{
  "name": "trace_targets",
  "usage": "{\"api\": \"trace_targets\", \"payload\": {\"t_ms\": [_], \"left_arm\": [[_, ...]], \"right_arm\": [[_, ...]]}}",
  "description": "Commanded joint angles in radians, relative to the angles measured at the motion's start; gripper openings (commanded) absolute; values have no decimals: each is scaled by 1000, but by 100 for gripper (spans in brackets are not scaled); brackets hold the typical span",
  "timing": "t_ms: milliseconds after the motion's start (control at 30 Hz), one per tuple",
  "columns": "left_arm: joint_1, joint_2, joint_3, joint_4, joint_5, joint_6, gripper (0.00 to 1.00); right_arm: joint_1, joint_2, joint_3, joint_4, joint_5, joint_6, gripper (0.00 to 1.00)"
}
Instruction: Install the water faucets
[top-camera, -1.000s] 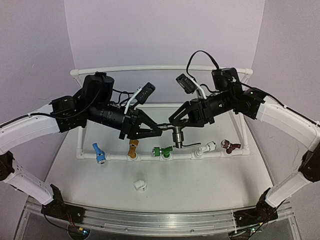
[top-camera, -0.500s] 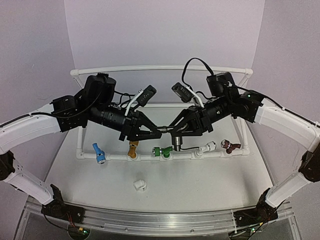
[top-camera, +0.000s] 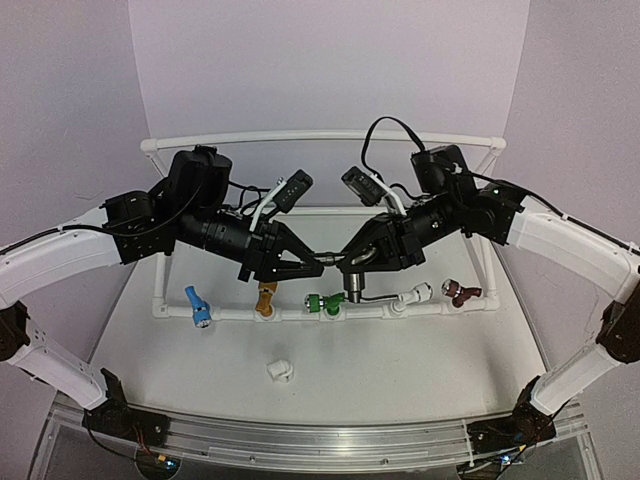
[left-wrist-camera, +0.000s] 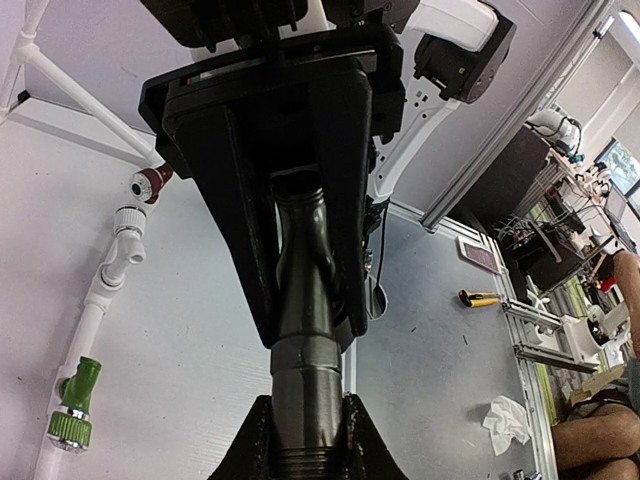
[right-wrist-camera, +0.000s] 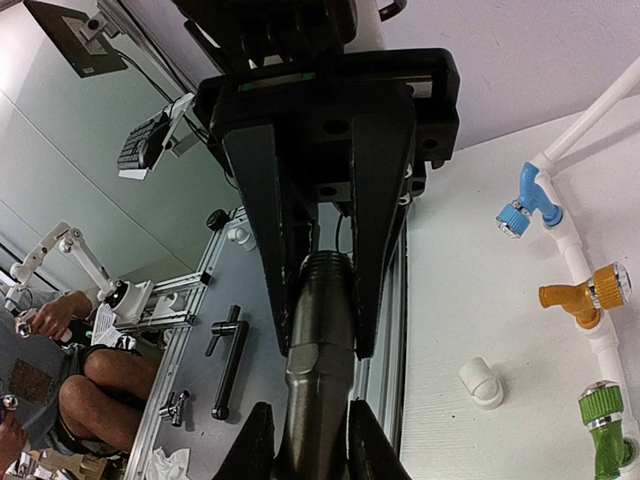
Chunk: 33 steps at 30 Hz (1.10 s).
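The dark grey metal faucet (top-camera: 350, 275) hangs above the white pipe rail (top-camera: 232, 314), held between both grippers. My left gripper (top-camera: 312, 260) is shut on its threaded end, seen in the left wrist view (left-wrist-camera: 305, 440). My right gripper (top-camera: 350, 257) is shut on the other end of the body (right-wrist-camera: 318, 340), its fingertips at the bottom of the right wrist view (right-wrist-camera: 310, 445). The bent lever (top-camera: 378, 292) points right. The blue (top-camera: 197, 305), gold (top-camera: 266, 297), green (top-camera: 323, 303), white (top-camera: 412, 296) and maroon (top-camera: 461, 292) faucets sit on the rail. The small white fitting (top-camera: 279, 371) lies loose on the table.
A white pipe frame (top-camera: 320, 137) runs round the back and sides of the work area. In the right wrist view the fitting (right-wrist-camera: 480, 383) lies near the blue (right-wrist-camera: 525, 205), gold (right-wrist-camera: 590, 295) and green (right-wrist-camera: 605, 415) faucets. A metal rail (top-camera: 320, 440) edges the table front.
My right arm has moved slightly down, and the dark grey faucet with it, but both are now almost still. The left arm has barely moved.
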Motion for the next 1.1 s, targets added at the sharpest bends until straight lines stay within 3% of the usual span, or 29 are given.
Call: {"api": "trace_targets", "payload": {"t_ms": [0,200,300,500,600,800,867,933,1067], "left_arm": [[3,-11,38,80,-6,21,0],[3,-17,24,101,-9,22,0],[3,-12,27,97,-7,23,0],[2,-13,24,101,-11,28,0],[3,-13,22,104,-12,29,0],[2,-20,14,100,-25,33,0],[3,-26,11,88,-43,36,0],[3,-38,3,74,-63,36,11],[3,-86,-34,48,-164,7,68]], "right_arm": [[3,16,49,14,-30,7,20],[3,23,59,13,-32,22,16],[3,25,62,13,-28,45,25],[2,33,63,13,-24,51,27],[3,35,65,13,-25,51,21],[2,38,66,13,-17,49,1],[1,37,66,13,-8,48,0],[2,34,66,12,0,47,0],[-11,18,59,8,29,40,0]]}}
